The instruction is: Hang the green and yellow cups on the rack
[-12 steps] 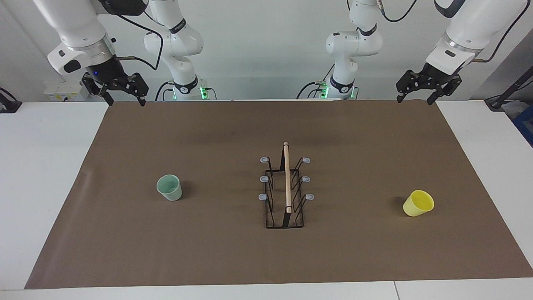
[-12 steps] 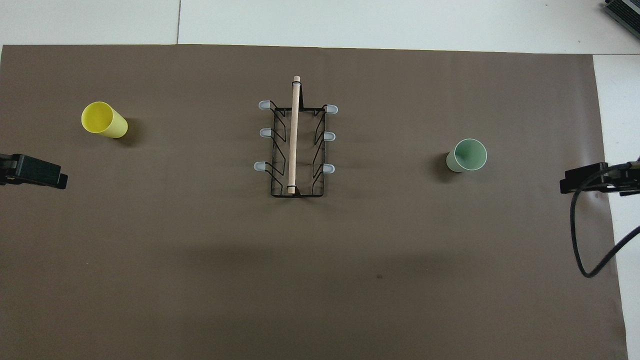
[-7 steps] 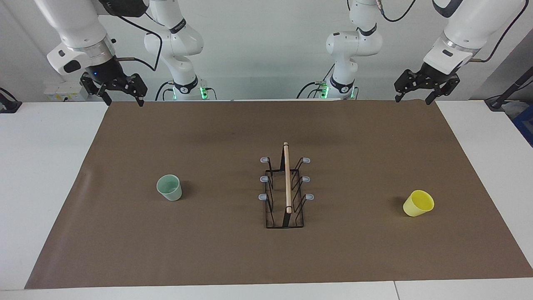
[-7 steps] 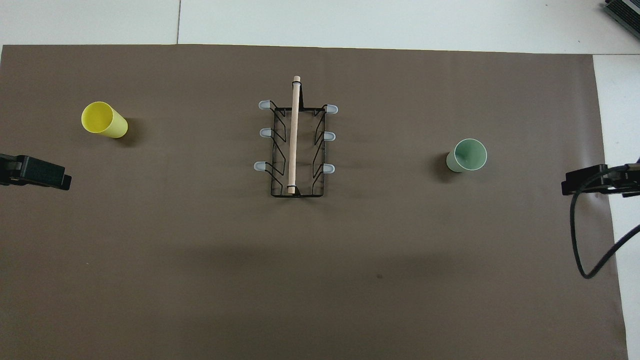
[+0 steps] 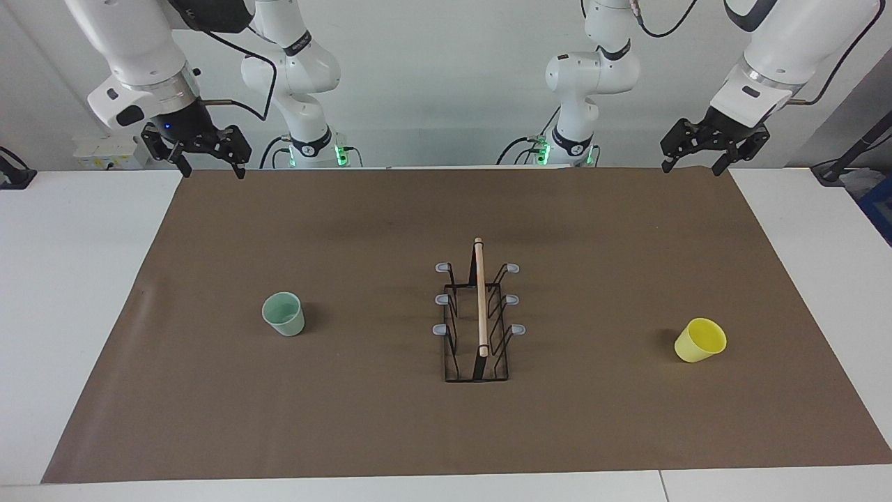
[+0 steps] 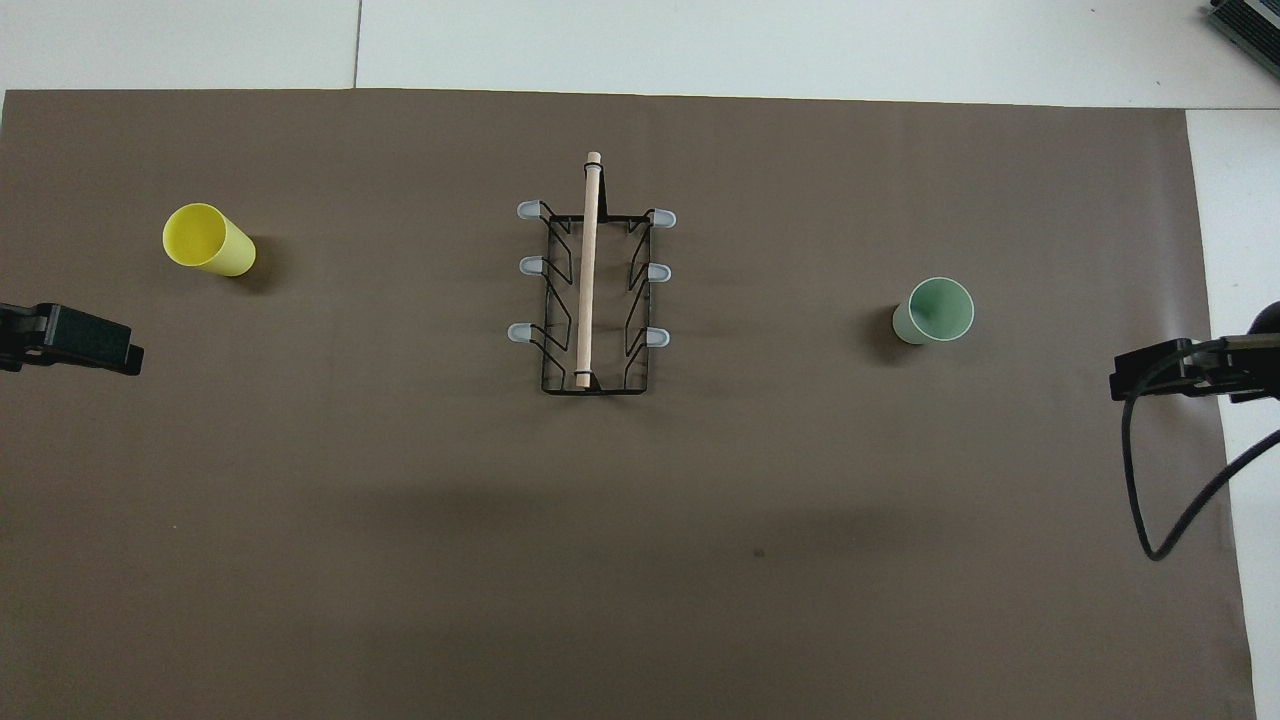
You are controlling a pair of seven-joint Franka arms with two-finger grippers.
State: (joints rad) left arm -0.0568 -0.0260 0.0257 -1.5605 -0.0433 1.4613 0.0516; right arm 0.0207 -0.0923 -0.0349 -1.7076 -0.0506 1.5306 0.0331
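- Fingers of my left gripper (image 5: 692, 167) and right gripper (image 5: 209, 169) are hanging spread, holding nothing.
- Mint green plastic cup (image 5: 283, 314) and yellow plastic cup (image 5: 700, 340) are flanking my black wire rack (image 5: 478, 321).

- rack (image 6: 592, 290) stands mid-surface, prongs bare
- yellow cup (image 6: 207, 240) toward the left arm's end
- green cup (image 6: 935, 311) toward the right arm's end
- tool tips at the edges, seemingly idle

My right gripper (image 5: 208, 162) barely moves, its cable (image 6: 1160, 480) swinging a little. My left gripper (image 5: 691, 158) stays about where it was.
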